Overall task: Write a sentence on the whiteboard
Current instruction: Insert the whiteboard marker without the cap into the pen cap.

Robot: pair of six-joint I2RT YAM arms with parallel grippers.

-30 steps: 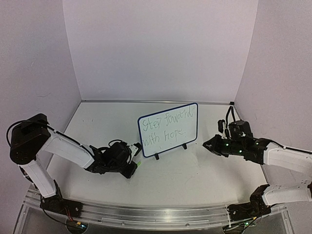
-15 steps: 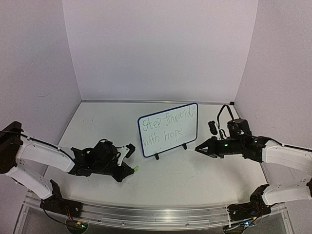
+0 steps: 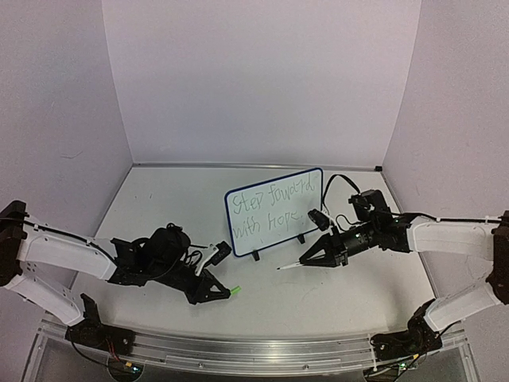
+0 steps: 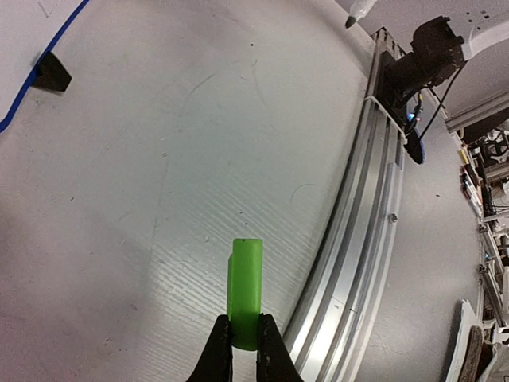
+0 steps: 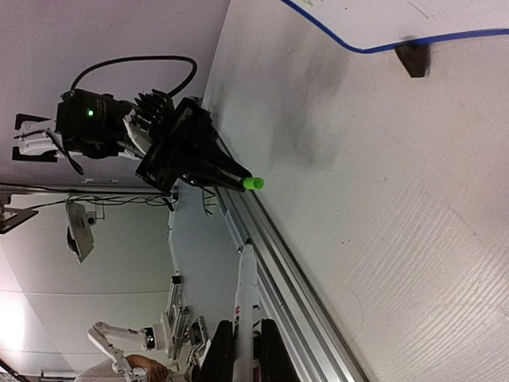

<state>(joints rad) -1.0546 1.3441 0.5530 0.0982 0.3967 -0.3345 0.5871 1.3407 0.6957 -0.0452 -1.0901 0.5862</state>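
Top external: whiteboard (image 3: 266, 237) upright mid-table, sentence (image 3: 272, 207) in two lines on it | left wrist: left gripper (image 4: 245, 322) clamped on green cap (image 4: 245, 278) — board corner at top left | right wrist: right gripper (image 5: 245, 326) clamped on white marker (image 5: 246, 278) — board edge along top

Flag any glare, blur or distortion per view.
Top external: even, soft light; greenish writing on the blue-framed white whiteboard faint but readable. Left wrist: fisheye bends the silver aluminium rail; green plastic marker cap sharp. Right wrist: white marker barrel at bottom edge soft.
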